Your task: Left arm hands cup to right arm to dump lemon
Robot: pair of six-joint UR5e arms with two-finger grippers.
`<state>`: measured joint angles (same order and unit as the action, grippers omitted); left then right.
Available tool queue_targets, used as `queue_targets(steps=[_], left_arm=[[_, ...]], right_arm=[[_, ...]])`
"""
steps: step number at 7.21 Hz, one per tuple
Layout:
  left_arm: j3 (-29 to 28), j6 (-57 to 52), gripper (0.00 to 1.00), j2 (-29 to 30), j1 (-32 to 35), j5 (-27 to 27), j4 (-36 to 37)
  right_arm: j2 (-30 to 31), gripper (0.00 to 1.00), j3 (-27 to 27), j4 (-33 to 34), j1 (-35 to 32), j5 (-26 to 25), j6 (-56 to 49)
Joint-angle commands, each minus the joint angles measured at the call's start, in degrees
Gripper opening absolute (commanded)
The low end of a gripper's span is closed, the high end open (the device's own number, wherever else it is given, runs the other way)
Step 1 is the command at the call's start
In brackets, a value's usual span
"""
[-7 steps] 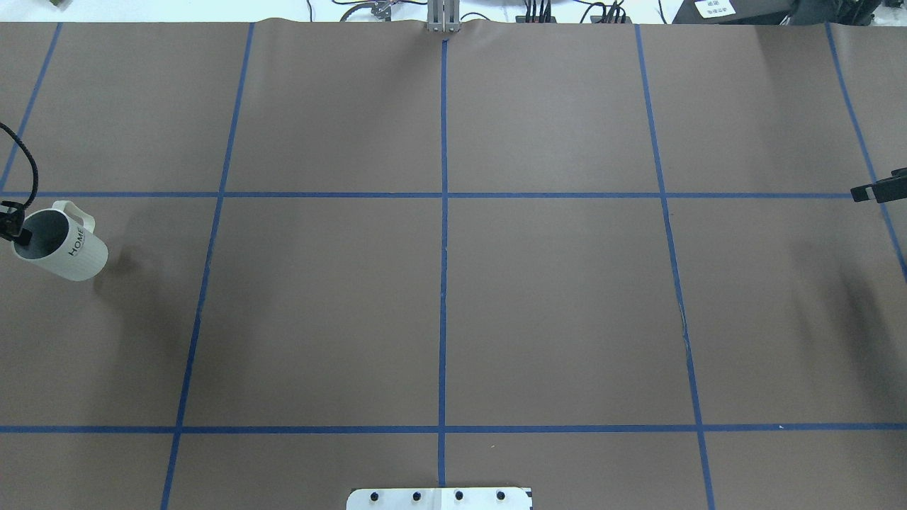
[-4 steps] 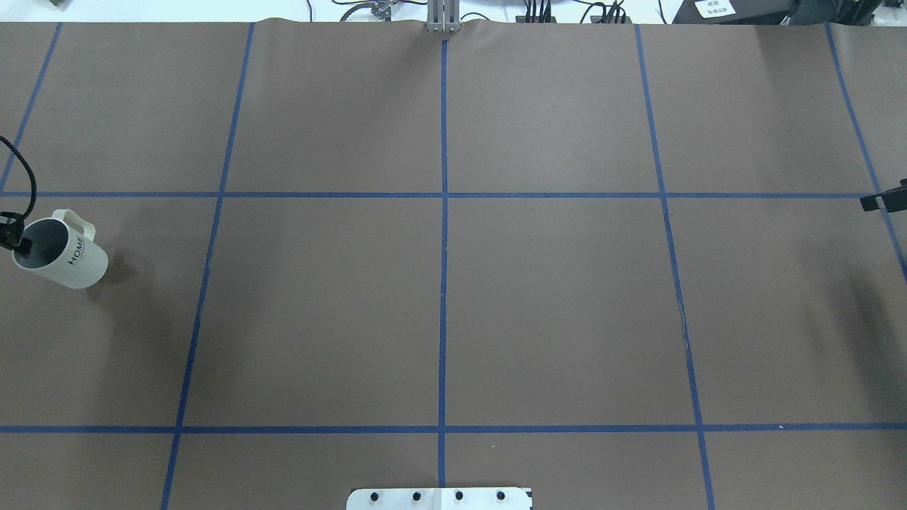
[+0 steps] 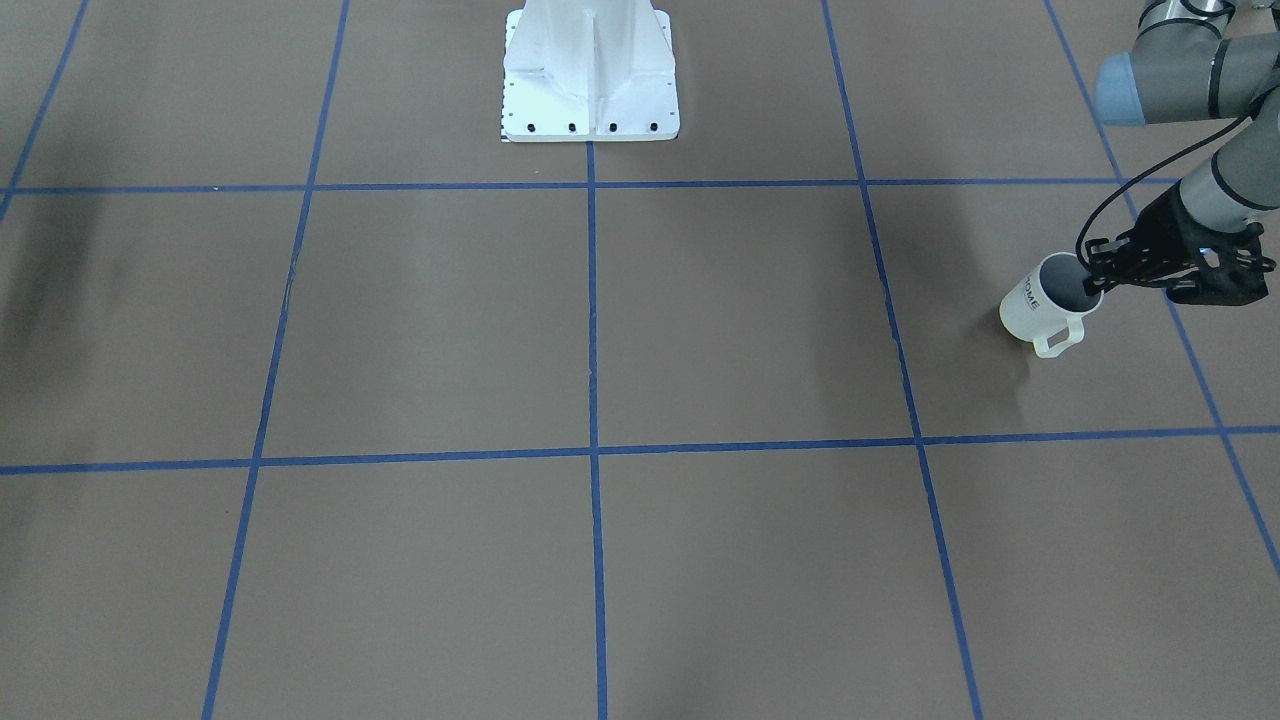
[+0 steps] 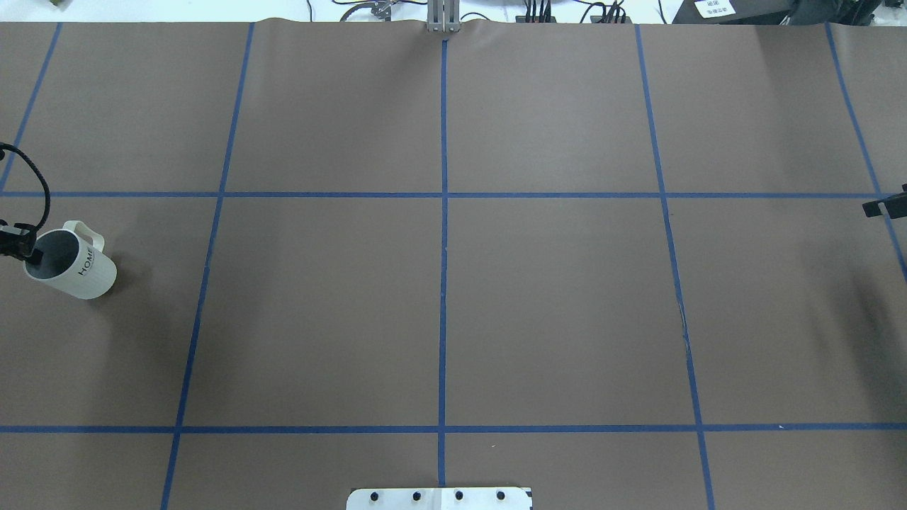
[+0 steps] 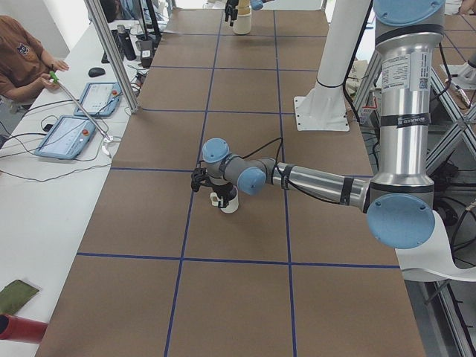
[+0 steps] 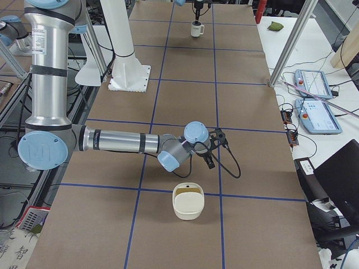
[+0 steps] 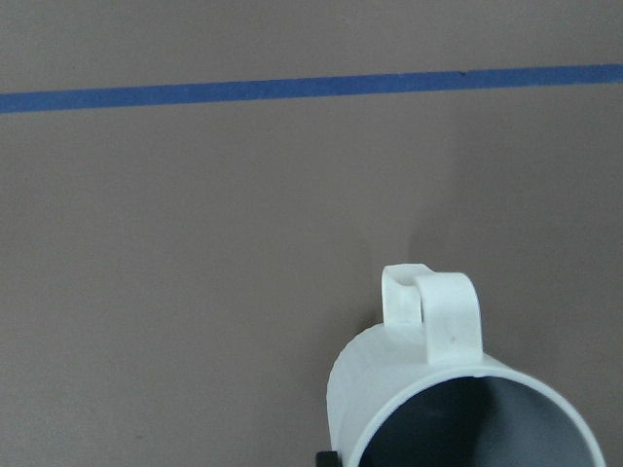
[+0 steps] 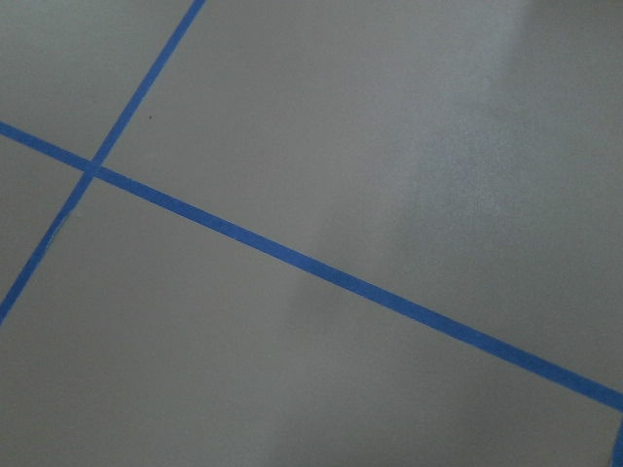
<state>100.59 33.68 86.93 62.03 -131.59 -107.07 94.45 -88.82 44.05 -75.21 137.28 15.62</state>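
Note:
The white cup (image 4: 79, 273) with "HOME" on its side is at the table's far left and leans a little. Its handle points away from the robot. My left gripper (image 4: 27, 248) is shut on the cup's rim, one finger inside. In the front-facing view the cup (image 3: 1030, 305) hangs from the gripper (image 3: 1097, 275) close to the table; I cannot tell if it touches. The left wrist view shows the cup's (image 7: 448, 389) handle and dark inside. The lemon is hidden. Only a tip of my right gripper (image 4: 879, 207) shows at the right edge; I cannot tell its state.
A cream bowl (image 6: 189, 202) stands on the table near my right arm (image 6: 118, 141), outside the overhead view. The white robot base (image 3: 590, 70) sits at the middle of the near edge. Tablets (image 6: 314, 84) and an operator (image 5: 22, 59) are beyond the far edge.
The cup and my left gripper have moved a little to the right and toward the robot. The right gripper's tip has drawn back toward the right edge.

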Motion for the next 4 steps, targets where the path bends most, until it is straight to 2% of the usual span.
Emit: queue_targets(steps=[1,2,3,4], left_arm=[[0.0,0.2,0.0,0.0,-0.3,0.0,0.0],[-0.3,0.2,0.0,0.0,-0.9,0.0,0.0],[-0.5,0.2,0.05,0.0,-0.9,0.0,0.0],[-0.5,0.1,0.79,0.1,-0.9,0.0,-0.1]], right_arm=[[-0.1,1.0,0.0,0.1,0.2,0.0,-0.1],[-0.1,1.0,0.0,0.1,0.2,0.0,-0.1],[-0.1,1.0,0.1,0.2,0.2,0.0,-0.1],[-0.3,1.0,-0.2,2.2,0.2,0.0,-0.1]])
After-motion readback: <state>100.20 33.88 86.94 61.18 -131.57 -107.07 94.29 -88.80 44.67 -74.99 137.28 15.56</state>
